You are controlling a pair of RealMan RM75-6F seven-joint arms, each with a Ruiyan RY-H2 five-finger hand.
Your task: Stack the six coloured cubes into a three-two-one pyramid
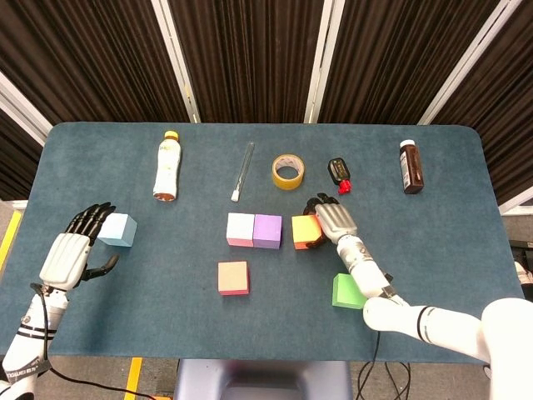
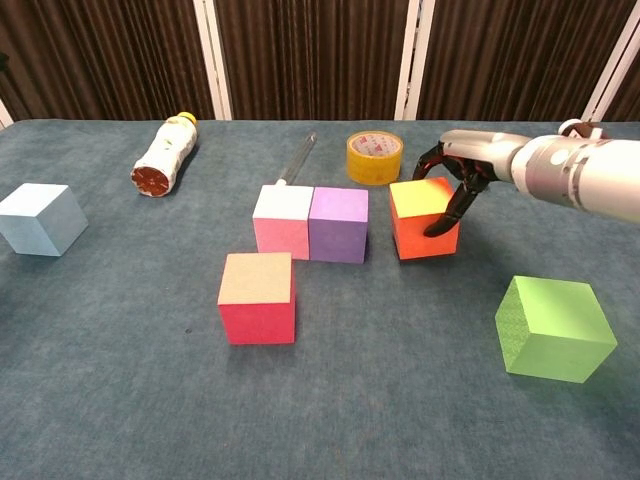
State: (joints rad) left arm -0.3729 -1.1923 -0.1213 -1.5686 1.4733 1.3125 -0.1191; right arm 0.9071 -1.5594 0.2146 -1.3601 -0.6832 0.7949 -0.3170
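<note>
Along the far side of the blue surface (image 1: 433, 179): a white bottle (image 1: 166, 167) lying on its side, a clear tube (image 1: 242, 172), a roll of yellow tape (image 1: 288, 172) lying flat, a small black thing with a red tip (image 1: 340, 174), and a brown bottle (image 1: 410, 167). Dark curtains (image 1: 250, 50) behind.

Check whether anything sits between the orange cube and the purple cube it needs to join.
Nothing visible does. The right hand holds the orange cube just right of the purple cube, with only a narrow strip of bare table between them.
</note>
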